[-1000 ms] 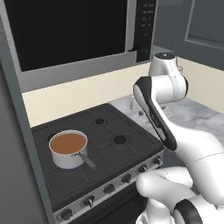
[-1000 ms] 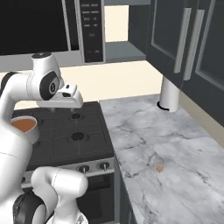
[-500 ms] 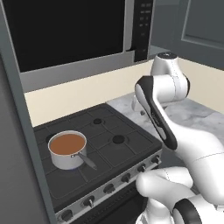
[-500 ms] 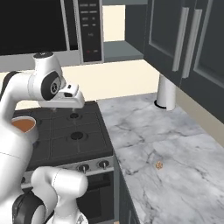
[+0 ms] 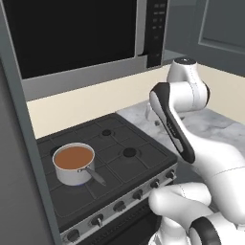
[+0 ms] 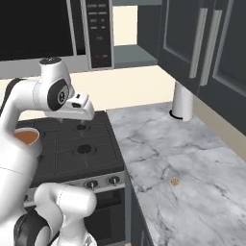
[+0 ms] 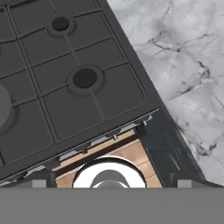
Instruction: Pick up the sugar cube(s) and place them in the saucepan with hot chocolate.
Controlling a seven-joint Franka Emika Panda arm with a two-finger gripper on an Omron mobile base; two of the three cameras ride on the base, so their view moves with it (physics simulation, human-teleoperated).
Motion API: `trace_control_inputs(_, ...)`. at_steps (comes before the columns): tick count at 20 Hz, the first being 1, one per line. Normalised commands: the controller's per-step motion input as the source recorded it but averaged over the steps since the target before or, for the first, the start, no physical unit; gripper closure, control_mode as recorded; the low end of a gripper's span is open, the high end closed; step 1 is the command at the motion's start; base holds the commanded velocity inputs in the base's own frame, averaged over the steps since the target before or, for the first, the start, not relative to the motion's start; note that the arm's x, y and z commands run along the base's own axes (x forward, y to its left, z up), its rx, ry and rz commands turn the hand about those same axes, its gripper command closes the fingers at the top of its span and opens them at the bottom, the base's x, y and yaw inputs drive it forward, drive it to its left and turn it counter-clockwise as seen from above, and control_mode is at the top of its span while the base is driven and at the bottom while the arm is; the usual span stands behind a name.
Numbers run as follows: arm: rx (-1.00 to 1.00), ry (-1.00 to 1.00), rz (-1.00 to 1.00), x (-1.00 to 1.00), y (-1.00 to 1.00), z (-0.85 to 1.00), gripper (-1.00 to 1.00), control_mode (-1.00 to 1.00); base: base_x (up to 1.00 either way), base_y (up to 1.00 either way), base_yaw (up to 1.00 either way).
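Hand spread wide above stove's right edge, sugar cube alone on counter

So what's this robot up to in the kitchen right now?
It is meant to drop a sugar cube into the saucepan of hot chocolate on the stove. Nothing is picked up yet: the cube lies on the marble counter, and the arm's open gripper hangs over the burners.
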Motion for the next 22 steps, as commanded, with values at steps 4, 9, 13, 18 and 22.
trace_control_inputs(4, 0.1, 0.0, -0.18, -0.02, -0.66, -0.12, -1.0, -1.0, 0.0, 0.0, 0.0)
trace_control_inputs(9, 0.08, 0.0, -0.18, 0.0, -1.0, -0.47, -1.0, -1.0, 0.0, 0.0, 0.0)
trace_control_inputs(13, 0.05, 0.0, -0.18, 0.0, -1.0, -0.45, -1.0, -1.0, 0.0, 0.0, 0.0)
trace_control_inputs(18, 0.01, 0.02, -0.19, 0.0, -1.0, -0.52, -1.0, -1.0, 0.0, 0.0, 0.0)
trace_control_inputs(22, 0.0, 0.2, -0.22, 0.11, -1.0, -0.21, -1.0, -1.0, 0.0, 0.0, 0.0)
